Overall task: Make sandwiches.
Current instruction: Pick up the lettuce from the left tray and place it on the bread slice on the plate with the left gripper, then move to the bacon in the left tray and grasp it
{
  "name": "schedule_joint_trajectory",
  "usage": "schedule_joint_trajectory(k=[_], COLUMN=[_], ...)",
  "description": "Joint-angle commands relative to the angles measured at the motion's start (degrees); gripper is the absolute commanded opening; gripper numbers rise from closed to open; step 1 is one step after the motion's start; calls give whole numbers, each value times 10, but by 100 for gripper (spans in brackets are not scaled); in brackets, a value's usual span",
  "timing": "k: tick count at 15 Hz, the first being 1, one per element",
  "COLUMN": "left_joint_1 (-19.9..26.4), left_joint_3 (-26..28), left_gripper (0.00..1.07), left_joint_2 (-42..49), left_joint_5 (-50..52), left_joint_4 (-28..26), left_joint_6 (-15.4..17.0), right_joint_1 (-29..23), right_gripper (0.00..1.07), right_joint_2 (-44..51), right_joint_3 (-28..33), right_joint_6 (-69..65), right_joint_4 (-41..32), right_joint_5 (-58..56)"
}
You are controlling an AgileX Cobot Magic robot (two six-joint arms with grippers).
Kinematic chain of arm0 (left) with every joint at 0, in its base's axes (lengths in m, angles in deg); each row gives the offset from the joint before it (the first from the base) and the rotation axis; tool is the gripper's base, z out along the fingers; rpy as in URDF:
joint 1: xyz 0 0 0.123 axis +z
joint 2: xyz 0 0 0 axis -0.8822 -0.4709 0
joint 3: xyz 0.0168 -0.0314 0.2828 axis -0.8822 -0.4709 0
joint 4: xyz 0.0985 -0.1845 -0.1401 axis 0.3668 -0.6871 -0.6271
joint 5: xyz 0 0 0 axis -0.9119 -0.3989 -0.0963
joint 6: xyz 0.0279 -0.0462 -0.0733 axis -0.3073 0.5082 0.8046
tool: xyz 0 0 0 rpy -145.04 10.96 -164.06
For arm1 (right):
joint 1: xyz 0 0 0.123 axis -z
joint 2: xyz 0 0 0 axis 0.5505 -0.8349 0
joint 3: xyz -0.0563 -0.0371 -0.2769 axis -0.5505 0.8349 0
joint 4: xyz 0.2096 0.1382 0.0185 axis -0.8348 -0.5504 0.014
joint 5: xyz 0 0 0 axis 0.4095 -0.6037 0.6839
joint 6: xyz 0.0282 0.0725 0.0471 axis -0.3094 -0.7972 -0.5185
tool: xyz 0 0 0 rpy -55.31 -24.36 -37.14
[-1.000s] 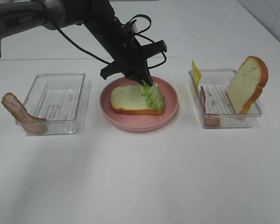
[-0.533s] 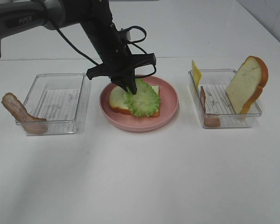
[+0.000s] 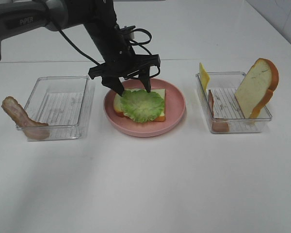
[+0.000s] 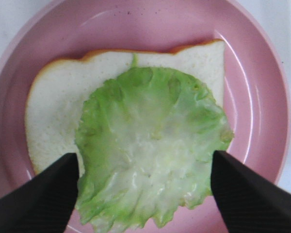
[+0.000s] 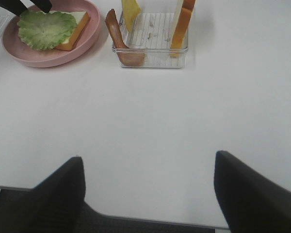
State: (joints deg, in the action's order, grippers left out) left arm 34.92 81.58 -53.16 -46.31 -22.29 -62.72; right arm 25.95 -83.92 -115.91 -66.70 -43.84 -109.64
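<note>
On the round pink plate a white bread slice lies flat with a green lettuce leaf spread on it; both show in the left wrist view, bread under lettuce. My left gripper is open just above the lettuce, holding nothing. The second bread slice leans upright in the right tray, with a yellow cheese slice and a bacon strip. Another bacon strip rests on the left tray's corner. My right gripper is open over bare table.
The white table stretches toward the near edge, with its rear edge behind the trays. The left arm and its cables hang over the plate's back side. In the right wrist view the plate and right tray lie ahead.
The left gripper laid the lettuce flat on the bread, opened and let go of it. The right arm has not moved.
</note>
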Motion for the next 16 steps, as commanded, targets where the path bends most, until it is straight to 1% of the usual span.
schedule_joint_trajectory(k=[1,4,5,6,8,9,11,12,13,14,15,16], left_joint_1=[-2,-2,-2,-2,-2,1,8,18,26,65,75,101], left_joint_3=[2,22,49,98,97,87,34,-25,-51,-170,-199,-248], left_gripper=[80,80,80,80,80,80,80,80,80,80,80,80], left_joint_2=[2,25,29,39,65,84,116,146,161,235,253,299], left_joint_5=[-2,-23,-65,-145,-144,-144,-144,-144,-144,-144,-144,-144], left_joint_4=[26,69,85,108,104,99,100,103,105,108,108,108], left_joint_6=[5,6,8,2,2,-10,-14,-22,-25,-37,-42,-52], right_joint_1=[2,2,2,2,2,2,2,2,2,2,2,2], right_gripper=[73,73,73,73,73,73,73,73,73,73,73,73], right_joint_2=[18,18,18,18,18,18,18,18,18,18,18,18], right_joint_3=[2,2,2,2,2,2,2,2,2,2,2,2], right_joint_6=[-1,-1,-1,-1,-1,-1,-1,-1,-1,-1,-1,-1], right_joint_4=[-2,-2,-2,-2,-3,-3,-3,-3,-3,-3,-3,-3], right_joint_5=[2,2,2,2,2,2,2,2,2,2,2,2])
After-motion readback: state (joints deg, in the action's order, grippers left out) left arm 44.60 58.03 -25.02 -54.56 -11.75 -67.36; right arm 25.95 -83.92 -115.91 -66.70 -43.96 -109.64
